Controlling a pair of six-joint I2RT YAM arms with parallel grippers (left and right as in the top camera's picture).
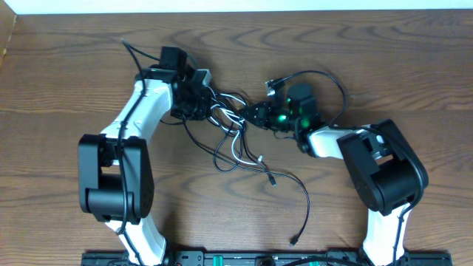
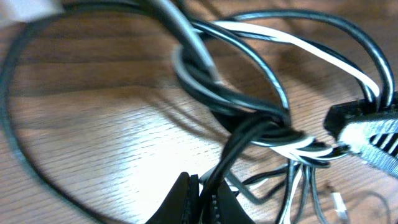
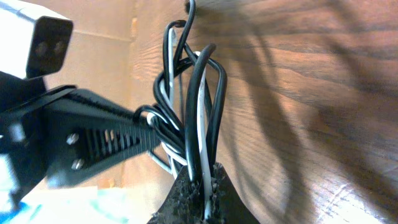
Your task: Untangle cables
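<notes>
The cables (image 1: pixel 229 124) form a tangle of black and white cords in the middle of the table, stretched between my two grippers. My left gripper (image 1: pixel 196 97) reaches into the tangle's left side. In the left wrist view it (image 2: pixel 204 188) is shut on a black cord that rises into a tight knot (image 2: pixel 280 134) of black and white strands. My right gripper (image 1: pixel 256 114) holds the right side. In the right wrist view it (image 3: pixel 204 175) is shut on a black and a white cord (image 3: pixel 202 118) that run up side by side.
One long black cord (image 1: pixel 304 199) trails from the tangle toward the front edge, ending in a small plug (image 1: pixel 294 240). Another black loop (image 1: pixel 334 77) arcs behind the right arm. The table's back edge (image 1: pixel 236 10) runs along the top.
</notes>
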